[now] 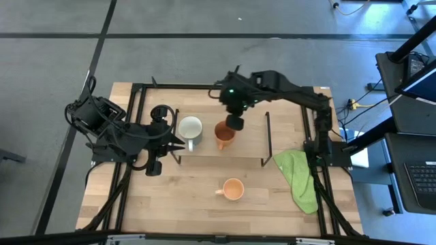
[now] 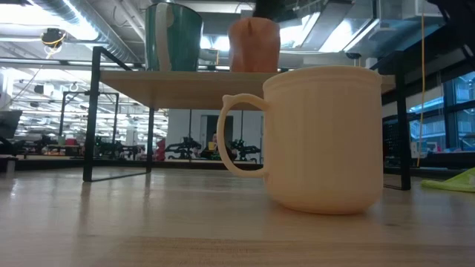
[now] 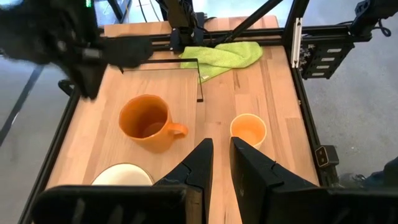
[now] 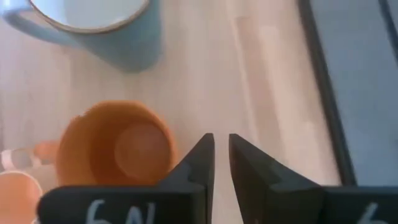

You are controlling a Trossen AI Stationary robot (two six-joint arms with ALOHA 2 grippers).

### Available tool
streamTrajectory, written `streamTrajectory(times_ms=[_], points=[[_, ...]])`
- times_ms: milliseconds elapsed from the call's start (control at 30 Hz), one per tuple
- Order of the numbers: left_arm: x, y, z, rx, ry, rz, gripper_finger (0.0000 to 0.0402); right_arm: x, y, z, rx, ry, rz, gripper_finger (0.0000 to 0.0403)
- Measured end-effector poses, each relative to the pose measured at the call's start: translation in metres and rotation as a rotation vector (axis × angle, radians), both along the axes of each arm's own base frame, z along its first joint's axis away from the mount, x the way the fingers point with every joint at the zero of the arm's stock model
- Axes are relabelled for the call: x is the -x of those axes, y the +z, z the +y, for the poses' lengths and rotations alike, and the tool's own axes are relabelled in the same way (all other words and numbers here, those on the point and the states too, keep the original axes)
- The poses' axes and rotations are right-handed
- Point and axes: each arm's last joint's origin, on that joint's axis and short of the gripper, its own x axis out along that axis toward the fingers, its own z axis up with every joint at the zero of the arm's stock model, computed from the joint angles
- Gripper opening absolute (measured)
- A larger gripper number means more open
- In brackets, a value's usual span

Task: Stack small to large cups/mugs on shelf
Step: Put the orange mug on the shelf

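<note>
The shelf (image 1: pixel 248 139) stands mid-table. The white mug (image 1: pixel 190 128) and the dark orange-brown mug (image 1: pixel 223 135) stand upright side by side on its board (image 2: pixel 185 89). The light orange mug (image 1: pixel 233 189) stands upright on the tabletop nearer the front edge, and fills the low view (image 2: pixel 323 137). My right gripper (image 4: pixel 221 152) hovers shut just over the far right of the dark orange-brown mug (image 4: pixel 115 148); no touch shows. My left gripper (image 3: pixel 221 158) is shut and empty at the shelf's left end, beside the white mug (image 3: pixel 121 175).
A lime-green cloth (image 1: pixel 300 175) lies crumpled at the table's right edge, by the right arm's base. The shelf's thin black wire legs (image 2: pixel 93 111) stand at both ends. Bare board lies to the right of the two mugs.
</note>
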Motion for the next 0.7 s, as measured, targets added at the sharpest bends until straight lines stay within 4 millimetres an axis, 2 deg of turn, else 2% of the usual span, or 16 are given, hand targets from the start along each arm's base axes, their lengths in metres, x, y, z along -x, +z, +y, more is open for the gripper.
streamTrajectory(times_ms=[100, 200, 400, 700], points=[[0.000, 0.000, 0.000, -0.001, 0.000, 0.000, 0.0049, 0.016, 0.004, 0.001, 0.003, -0.087, 0.070, 0.0034], [0.000, 0.000, 0.000, -0.010, -0.007, 0.001, 0.0049, 0.024, 0.004, 0.000, -0.042, -0.155, 0.113, 0.0008], [0.000, 0.000, 0.000, -0.021, -0.016, 0.002, 0.0049, 0.020, -0.003, 0.002, -0.105, -0.250, 0.109, 0.0004], [0.000, 0.000, 0.000, -0.021, -0.016, 0.002, 0.0049, 0.014, -0.040, -0.004, -0.190, -0.403, 0.236, 0.0002]])
